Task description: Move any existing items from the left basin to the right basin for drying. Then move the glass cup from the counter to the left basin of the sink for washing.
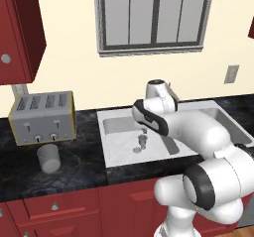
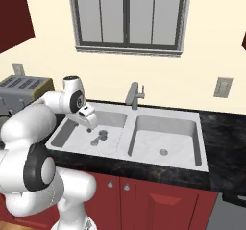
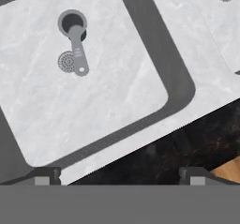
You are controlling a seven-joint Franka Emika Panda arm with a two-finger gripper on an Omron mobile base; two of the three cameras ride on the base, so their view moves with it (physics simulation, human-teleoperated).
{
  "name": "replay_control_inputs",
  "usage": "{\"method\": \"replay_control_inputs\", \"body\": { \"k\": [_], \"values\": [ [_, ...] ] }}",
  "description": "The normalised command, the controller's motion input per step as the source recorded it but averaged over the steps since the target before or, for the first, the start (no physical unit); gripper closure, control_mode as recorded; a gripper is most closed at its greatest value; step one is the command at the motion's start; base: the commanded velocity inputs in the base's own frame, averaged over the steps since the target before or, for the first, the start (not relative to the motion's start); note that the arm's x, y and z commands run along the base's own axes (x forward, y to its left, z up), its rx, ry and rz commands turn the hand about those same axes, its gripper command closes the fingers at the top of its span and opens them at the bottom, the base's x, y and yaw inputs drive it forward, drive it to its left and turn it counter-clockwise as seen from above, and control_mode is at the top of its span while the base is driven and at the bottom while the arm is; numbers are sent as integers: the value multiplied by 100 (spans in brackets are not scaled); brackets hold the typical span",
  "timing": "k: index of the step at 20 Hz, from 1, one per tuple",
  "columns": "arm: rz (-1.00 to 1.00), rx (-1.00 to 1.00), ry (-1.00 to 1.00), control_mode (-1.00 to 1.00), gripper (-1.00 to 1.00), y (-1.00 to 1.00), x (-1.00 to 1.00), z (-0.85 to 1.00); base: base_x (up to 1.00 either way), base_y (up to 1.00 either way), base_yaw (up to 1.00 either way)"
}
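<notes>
White arm point(image 1: 198, 132) folded forward, wrist bent down, gripper point(image 3: 121, 175) pointing downward, jaws spread wide, holding nothing

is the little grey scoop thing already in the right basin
No, the small grey measuring scoop lies in the left basin, beside its drain.

Left basin point(image 3: 108, 92) lies open from above, only a small grey scoop point(image 3: 76, 42) near its drain point(image 3: 66, 61).

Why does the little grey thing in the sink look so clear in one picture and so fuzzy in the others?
Hand view: close overhead, so the little grey scoop looks crisp, round bowl and handle, beside the drain. Left base view: small, soft, a blurry stub. Right base view: a faint grey smudge in the left basin. No glare anywhere; shadows stay soft.
</notes>
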Motion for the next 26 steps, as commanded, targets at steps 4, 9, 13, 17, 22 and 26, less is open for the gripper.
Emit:
{"method": "replay_control_inputs", "body": {
  "k": [4,9,13,17,22,26],
  "values": [
    [-5,0,3,-100,-100,0,21,-35,0,0,0],
    [-1,0,0,-100,-100,0,23,-26,0,0,0],
    [0,0,0,-100,-100,0,21,-24,0,0,0],
    [0,0,0,-100,-100,0,20,-23,0,0,0],
    [0,0,0,-100,-100,0,26,-17,0,0,0],
    [0,0,0,-100,-100,0,34,-17,0,0,0]
  ]
}}
